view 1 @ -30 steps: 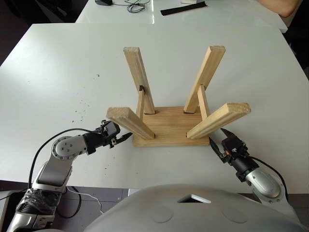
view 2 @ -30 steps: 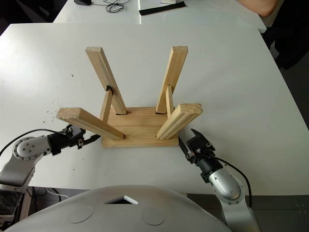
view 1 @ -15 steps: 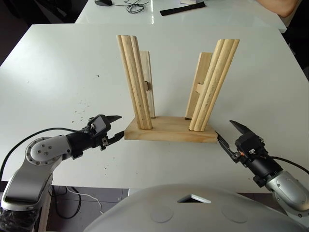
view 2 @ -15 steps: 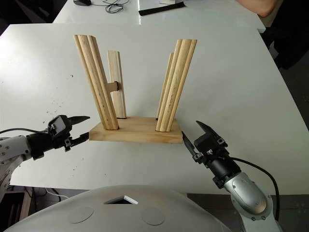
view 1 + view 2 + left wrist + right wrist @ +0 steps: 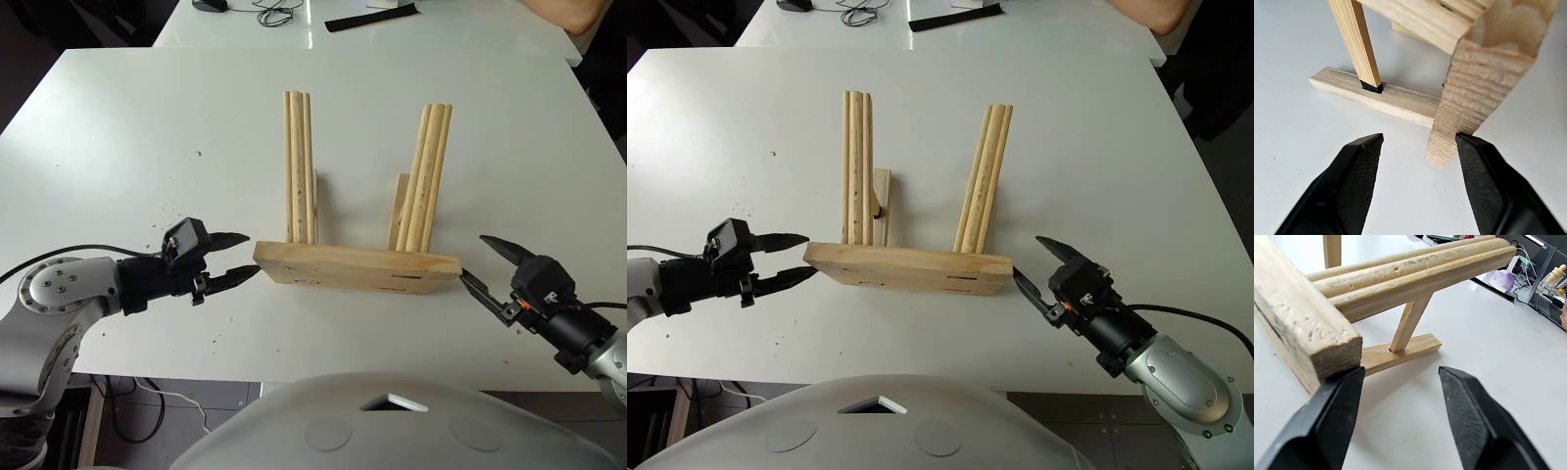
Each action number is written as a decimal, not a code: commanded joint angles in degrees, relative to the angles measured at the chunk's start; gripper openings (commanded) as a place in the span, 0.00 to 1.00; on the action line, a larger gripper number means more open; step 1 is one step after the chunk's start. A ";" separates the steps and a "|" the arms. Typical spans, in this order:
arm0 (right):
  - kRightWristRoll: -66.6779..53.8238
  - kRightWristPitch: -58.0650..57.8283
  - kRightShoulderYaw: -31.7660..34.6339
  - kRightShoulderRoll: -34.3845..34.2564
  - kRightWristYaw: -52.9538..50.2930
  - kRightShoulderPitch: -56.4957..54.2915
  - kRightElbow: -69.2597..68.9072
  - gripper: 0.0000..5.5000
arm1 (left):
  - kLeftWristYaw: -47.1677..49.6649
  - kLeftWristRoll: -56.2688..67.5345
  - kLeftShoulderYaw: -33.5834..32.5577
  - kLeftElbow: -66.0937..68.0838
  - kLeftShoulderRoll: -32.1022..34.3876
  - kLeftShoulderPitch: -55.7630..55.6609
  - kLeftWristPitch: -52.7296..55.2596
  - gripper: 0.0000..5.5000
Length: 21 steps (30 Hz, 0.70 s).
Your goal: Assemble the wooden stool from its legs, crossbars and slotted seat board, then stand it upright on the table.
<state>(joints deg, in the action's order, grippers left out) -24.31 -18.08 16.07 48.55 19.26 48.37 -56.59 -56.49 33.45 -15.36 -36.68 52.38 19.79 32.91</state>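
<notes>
The assembled wooden stool lies tipped on its side, its seat board (image 5: 358, 269) on edge facing me and its legs (image 5: 299, 166) pointing away across the white table (image 5: 118, 127). The lower legs (image 5: 1376, 93) and a crossbar (image 5: 1408, 323) rest near the tabletop. My left gripper (image 5: 250, 255) is open at the board's left end, lower fingertip touching it; the board corner (image 5: 1469, 93) sits just beyond its fingers (image 5: 1352, 181). My right gripper (image 5: 472, 257) is open at the board's right end (image 5: 1298, 328), one finger (image 5: 1337, 411) against it.
Cables and a black strap (image 5: 372, 18) lie on a second table behind. Small dark specks (image 5: 162, 225) dot the table on my left. Bare tabletop surrounds the stool on all sides.
The stool has tipped away from me, from seat-flat with legs up to seat on edge with legs pointing away. Both grippers have risen at the board's ends.
</notes>
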 commanded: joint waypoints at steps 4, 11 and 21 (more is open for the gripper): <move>-2.75 -2.33 1.90 -2.81 6.32 4.32 1.12 0.51 | -7.50 -2.81 4.30 7.20 -0.43 -3.78 -9.19 0.50; -3.52 1.90 6.32 -5.53 18.37 5.50 14.87 0.56 | -11.61 -10.51 9.05 20.12 -0.66 -5.38 -20.63 0.50; 4.38 6.92 -6.45 -2.32 30.92 -11.22 31.42 0.56 | -17.02 -14.99 18.31 29.07 -3.79 -8.90 -29.80 0.50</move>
<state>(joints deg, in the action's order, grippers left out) -21.77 -12.12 12.92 45.07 47.74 40.44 -27.17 -73.24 19.52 1.27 -8.62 49.47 12.12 4.14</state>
